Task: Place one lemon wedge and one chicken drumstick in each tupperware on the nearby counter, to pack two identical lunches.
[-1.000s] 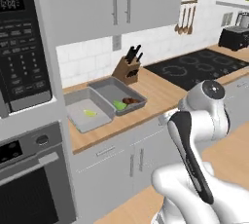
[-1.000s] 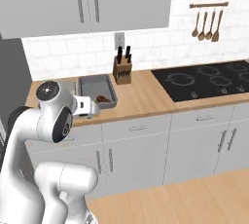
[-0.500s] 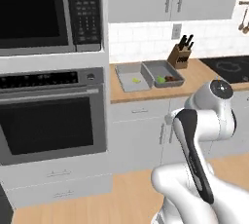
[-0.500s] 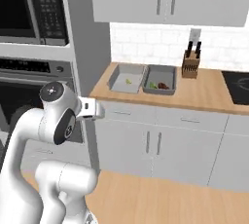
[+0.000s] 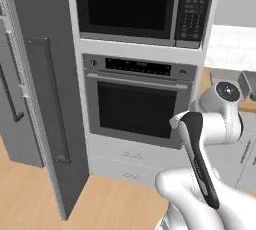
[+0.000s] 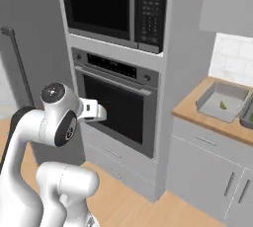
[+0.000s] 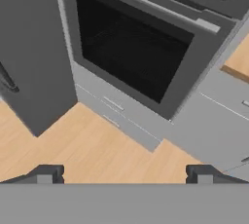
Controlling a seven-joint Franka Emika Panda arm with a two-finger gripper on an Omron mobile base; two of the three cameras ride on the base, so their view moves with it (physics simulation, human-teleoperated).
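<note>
Everything has swung sideways with the base's own turn, so the wall oven [image 5: 136, 106] now fronts it. Jaws spread wide, gripper [image 7: 124, 174] empty over wood floor [image 7: 82, 145]. Risk: driving off from the counter [image 6: 190, 107], whose near-corner tupperware [image 6: 223, 101] holds one lemon wedge [image 6: 223, 105].

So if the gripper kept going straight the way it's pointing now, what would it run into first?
Probably the wooden floor in front of the oven. The open, empty gripper points forward and down, with nothing between it and the floor. Depth is hard to judge, so it could reach the drawer under the oven instead.
</note>
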